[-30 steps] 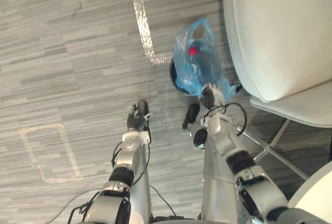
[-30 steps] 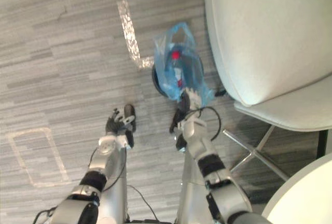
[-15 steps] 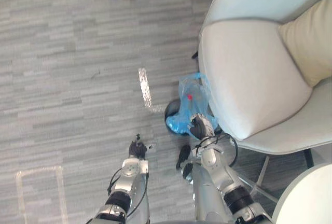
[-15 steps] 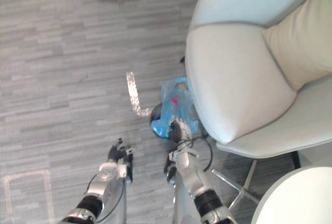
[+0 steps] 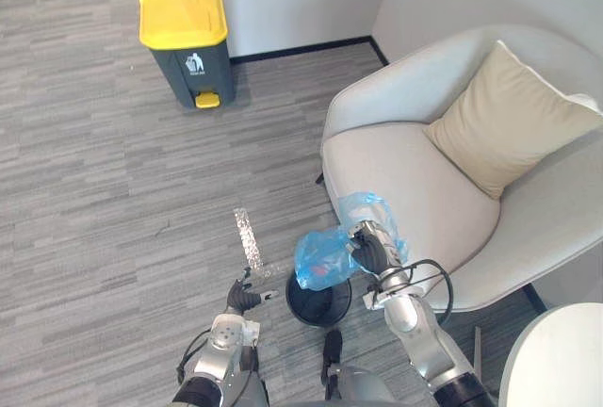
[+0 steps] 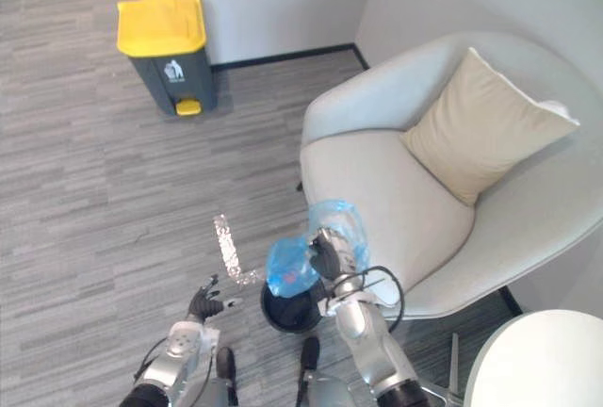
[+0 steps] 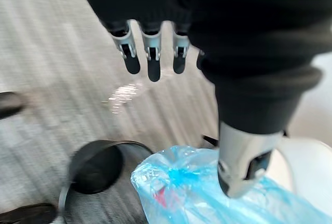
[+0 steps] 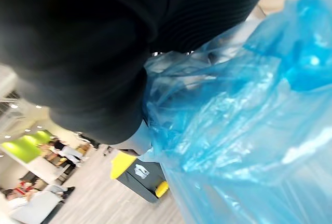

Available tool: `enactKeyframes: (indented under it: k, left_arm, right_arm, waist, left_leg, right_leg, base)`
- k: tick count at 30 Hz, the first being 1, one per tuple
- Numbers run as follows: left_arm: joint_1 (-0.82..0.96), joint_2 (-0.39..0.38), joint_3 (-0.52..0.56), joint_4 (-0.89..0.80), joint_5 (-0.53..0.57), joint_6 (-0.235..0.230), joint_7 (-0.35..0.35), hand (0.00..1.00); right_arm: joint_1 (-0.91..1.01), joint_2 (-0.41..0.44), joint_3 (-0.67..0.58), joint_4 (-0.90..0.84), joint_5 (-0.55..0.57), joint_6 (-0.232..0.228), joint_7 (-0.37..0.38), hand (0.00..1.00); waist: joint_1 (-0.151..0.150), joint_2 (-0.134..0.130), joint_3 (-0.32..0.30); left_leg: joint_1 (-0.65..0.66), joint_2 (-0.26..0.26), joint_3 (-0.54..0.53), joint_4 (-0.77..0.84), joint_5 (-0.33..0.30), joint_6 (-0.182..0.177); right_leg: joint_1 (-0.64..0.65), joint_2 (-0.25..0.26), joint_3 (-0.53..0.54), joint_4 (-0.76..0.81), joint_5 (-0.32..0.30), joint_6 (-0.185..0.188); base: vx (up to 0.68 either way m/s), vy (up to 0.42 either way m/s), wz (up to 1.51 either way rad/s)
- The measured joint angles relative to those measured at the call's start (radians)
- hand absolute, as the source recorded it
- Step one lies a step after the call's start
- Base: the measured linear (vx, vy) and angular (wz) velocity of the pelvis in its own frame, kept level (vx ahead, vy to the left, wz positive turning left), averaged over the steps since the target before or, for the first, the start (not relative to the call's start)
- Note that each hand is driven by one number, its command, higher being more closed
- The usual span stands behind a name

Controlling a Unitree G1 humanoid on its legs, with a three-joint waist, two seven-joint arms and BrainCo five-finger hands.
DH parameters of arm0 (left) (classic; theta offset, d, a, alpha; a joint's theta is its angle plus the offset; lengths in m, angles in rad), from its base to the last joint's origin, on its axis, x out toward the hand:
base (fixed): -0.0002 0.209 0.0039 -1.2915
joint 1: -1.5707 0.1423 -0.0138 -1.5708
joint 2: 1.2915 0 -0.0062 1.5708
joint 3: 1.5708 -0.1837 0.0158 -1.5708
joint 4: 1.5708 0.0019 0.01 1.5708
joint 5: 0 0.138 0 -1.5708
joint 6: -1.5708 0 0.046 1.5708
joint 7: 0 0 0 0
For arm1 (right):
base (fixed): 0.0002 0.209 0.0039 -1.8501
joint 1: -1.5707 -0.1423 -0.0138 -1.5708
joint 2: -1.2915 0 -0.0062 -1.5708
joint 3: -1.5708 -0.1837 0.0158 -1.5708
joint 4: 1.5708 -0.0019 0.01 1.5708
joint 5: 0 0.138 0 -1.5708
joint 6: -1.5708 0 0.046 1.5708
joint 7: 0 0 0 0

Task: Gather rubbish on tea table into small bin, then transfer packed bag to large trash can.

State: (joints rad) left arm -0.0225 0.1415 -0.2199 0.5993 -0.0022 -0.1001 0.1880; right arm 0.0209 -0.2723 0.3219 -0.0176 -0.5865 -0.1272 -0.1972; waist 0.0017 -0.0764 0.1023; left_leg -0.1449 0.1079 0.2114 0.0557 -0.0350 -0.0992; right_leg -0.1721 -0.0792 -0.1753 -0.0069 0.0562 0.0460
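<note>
Blue plastic bag (image 5: 325, 258) hangs just above the small black bin (image 5: 316, 303), its gathered top clenched in the right hand (image 5: 369, 247). The yellow-lidded trash can (image 5: 186, 44) stands well apart, ahead and leftward. The left hand (image 5: 241, 296) is loosely spread and empty.

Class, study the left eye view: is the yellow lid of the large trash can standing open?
No: the yellow lid lies flat and shut on top of the dark grey large trash can.

The small bin (image 5: 316, 308) stands just left of the armchair (image 5: 405, 181), the bag (image 5: 320, 258) hanging above it. A cushion (image 5: 504, 120) lies in the armchair; the large trash can (image 5: 187, 49) stands well behind, leftward.
</note>
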Motion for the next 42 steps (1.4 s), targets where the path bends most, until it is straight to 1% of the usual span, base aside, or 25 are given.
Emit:
enactKeyframes:
  k: [2, 4, 7, 9, 10, 11, 12, 15, 16, 18, 21, 26, 30, 34, 36, 40, 42]
  left_arm:
    - [0.084, 0.010, -0.023, -0.163, 0.010, -0.007, -0.010, 0.00]
    - [0.138, 0.027, -0.052, -0.263, 0.043, -0.026, -0.035, 0.00]
    - [0.149, 0.033, -0.074, -0.279, 0.065, -0.026, -0.045, 0.00]
    - [0.152, 0.049, -0.073, -0.326, 0.080, -0.027, -0.044, 0.00]
    - [0.151, 0.062, -0.072, -0.366, 0.080, -0.032, -0.043, 0.00]
    - [0.150, 0.078, -0.072, -0.405, 0.081, -0.046, -0.040, 0.00]
    - [0.148, 0.085, -0.072, -0.431, 0.081, -0.056, -0.039, 0.00]
    - [0.108, 0.093, -0.072, -0.470, 0.081, -0.090, -0.038, 0.00]
    - [0.099, 0.093, -0.072, -0.472, 0.081, -0.094, -0.038, 0.00]
    - [0.086, 0.094, -0.075, -0.473, 0.080, -0.094, -0.038, 0.00]
    - [0.083, 0.105, -0.086, -0.506, 0.081, -0.094, -0.040, 0.00]
    - [0.055, 0.115, -0.124, -0.514, 0.092, -0.098, -0.042, 0.00]
    - [0.048, 0.106, -0.152, -0.532, 0.114, -0.098, -0.042, 0.00]
    - [0.013, 0.079, -0.162, -0.532, 0.119, -0.099, -0.040, 0.00]
    - [-0.003, 0.077, -0.176, -0.531, 0.120, -0.098, -0.040, 0.00]
    - [-0.024, 0.077, -0.205, -0.527, 0.142, -0.098, -0.039, 0.00]
    - [-0.078, 0.078, -0.251, -0.480, 0.182, -0.098, -0.040, 0.00]
  right_arm:
    - [0.000, -0.049, 0.002, -0.009, 0.022, -0.028, 0.007, 1.00]
    - [-0.002, -0.096, 0.001, -0.011, 0.044, -0.034, 0.008, 1.00]
    - [-0.016, -0.157, -0.001, -0.040, 0.086, -0.035, 0.013, 1.00]
    - [-0.032, -0.197, -0.001, -0.095, 0.121, -0.055, 0.019, 1.00]
    - [-0.048, -0.216, -0.001, -0.120, 0.138, -0.073, 0.020, 1.00]
    - [-0.069, -0.229, -0.001, -0.136, 0.158, -0.091, 0.021, 1.00]
    - [-0.084, -0.238, 0.000, -0.144, 0.169, -0.099, 0.023, 1.00]
    - [-0.131, -0.278, 0.008, -0.147, 0.218, -0.109, 0.033, 1.00]
    - [-0.143, -0.284, 0.012, -0.147, 0.231, -0.109, 0.039, 1.00]
    - [-0.169, -0.291, 0.033, -0.147, 0.243, -0.109, 0.042, 1.00]
    - [-0.197, -0.298, 0.055, -0.147, 0.275, -0.114, 0.049, 1.00]
    - [-0.252, -0.305, 0.091, -0.147, 0.277, -0.117, 0.052, 1.00]
    - [-0.263, -0.303, 0.120, -0.147, 0.276, -0.117, 0.054, 1.00]
    - [-0.289, -0.275, 0.137, -0.147, 0.276, -0.116, 0.063, 1.00]
    - [-0.318, -0.273, 0.164, -0.147, 0.277, -0.116, 0.064, 1.00]
    - [-0.360, -0.241, 0.199, -0.144, 0.282, -0.116, 0.071, 1.00]
    - [-0.403, -0.197, 0.242, -0.126, 0.284, -0.115, 0.082, 1.00]
  waist:
    - [0.001, 0.000, -0.017]
    - [0.004, 0.005, -0.038]
    - [0.006, 0.014, -0.044]
    - [0.006, 0.016, -0.048]
    - [0.005, 0.018, -0.051]
    - [0.004, 0.019, -0.056]
    - [0.004, 0.019, -0.058]
    - [0.004, 0.025, -0.062]
    - [0.005, 0.026, -0.063]
    - [0.003, 0.027, -0.065]
    - [0.003, 0.028, -0.087]
    - [0.004, 0.030, -0.094]
    - [0.004, 0.035, -0.116]
    - [0.003, 0.039, -0.120]
    - [0.002, 0.038, -0.120]
    - [0.000, 0.038, -0.121]
    - [-0.002, 0.027, -0.128]
  left_leg:
    - [0.010, -0.004, 0.004, -0.010, 0.001, 0.002]
    - [0.015, -0.010, 0.004, -0.020, -0.002, 0.006]
    - [0.038, -0.013, 0.005, -0.029, -0.002, 0.007]
    - [0.044, -0.014, 0.011, -0.037, -0.001, 0.007]
    - [0.044, -0.014, 0.014, -0.038, -0.002, 0.007]
    - [0.044, -0.017, 0.019, -0.038, -0.001, 0.007]
    - [0.045, -0.018, 0.024, -0.038, -0.001, 0.007]
    - [0.050, -0.022, 0.025, -0.043, -0.001, 0.007]
    - [0.057, -0.023, 0.027, -0.047, -0.001, 0.008]
    - [0.078, -0.023, 0.029, -0.057, -0.001, 0.008]
    - [0.085, -0.027, 0.032, -0.071, 0.001, 0.011]
    - [0.097, -0.031, 0.039, -0.073, 0.001, 0.012]
    - [0.102, -0.032, 0.039, -0.084, 0.005, 0.015]
    - [0.111, -0.034, 0.040, -0.097, 0.014, 0.017]
    - [0.112, -0.034, 0.039, -0.097, 0.015, 0.017]
    - [0.111, -0.033, 0.037, -0.097, 0.017, 0.016]
    - [0.111, -0.032, 0.036, -0.097, 0.018, 0.016]
  right_leg:
    - [0.004, -0.001, 0.012, -0.006, 0.003, 0.002]
    - [0.011, -0.002, 0.019, -0.024, 0.010, 0.006]
    - [0.033, -0.003, 0.023, -0.038, 0.015, 0.008]
    - [0.033, -0.001, 0.030, -0.040, 0.018, 0.008]
    - [0.033, 0.000, 0.033, -0.045, 0.021, 0.008]
    - [0.033, 0.001, 0.038, -0.052, 0.028, 0.008]
    - [0.033, 0.001, 0.045, -0.056, 0.031, 0.007]
    - [0.037, 0.000, 0.048, -0.058, 0.033, 0.009]
    - [0.040, 0.000, 0.049, -0.058, 0.033, 0.009]
    - [0.055, 0.001, 0.053, -0.059, 0.033, 0.009]
    - [0.055, 0.000, 0.058, -0.060, 0.033, 0.009]
    - [0.062, -0.004, 0.068, -0.059, 0.034, 0.010]
    - [0.062, -0.003, 0.070, -0.059, 0.034, 0.010]
    - [0.065, -0.004, 0.075, -0.060, 0.034, 0.011]
    - [0.066, -0.003, 0.076, -0.061, 0.035, 0.010]
    - [0.067, -0.001, 0.077, -0.065, 0.038, 0.008]
    - [0.069, 0.000, 0.082, -0.067, 0.041, 0.005]
  base:
    - [-0.03, 0.015, -0.09]
    - [0.00, 0.004, -0.06]
    - [0.01, 0.000, -0.04]
    - [0.02, -0.005, -0.09]
    - [0.03, -0.008, -0.10]
    - [0.03, -0.005, -0.14]
    - [0.03, -0.001, -0.14]
    - [0.01, 0.000, -0.03]
    - [0.00, 0.000, 0.00]
    - [0.02, -0.002, -0.04]
    - [0.00, 0.000, -0.01]
    - [-0.01, 0.001, -0.04]
    - [0.00, 0.000, 0.00]
    - [0.00, 0.000, 0.00]
    - [0.00, 0.000, 0.00]
    - [-0.01, -0.008, 0.00]
    - [-0.03, -0.035, 0.00]
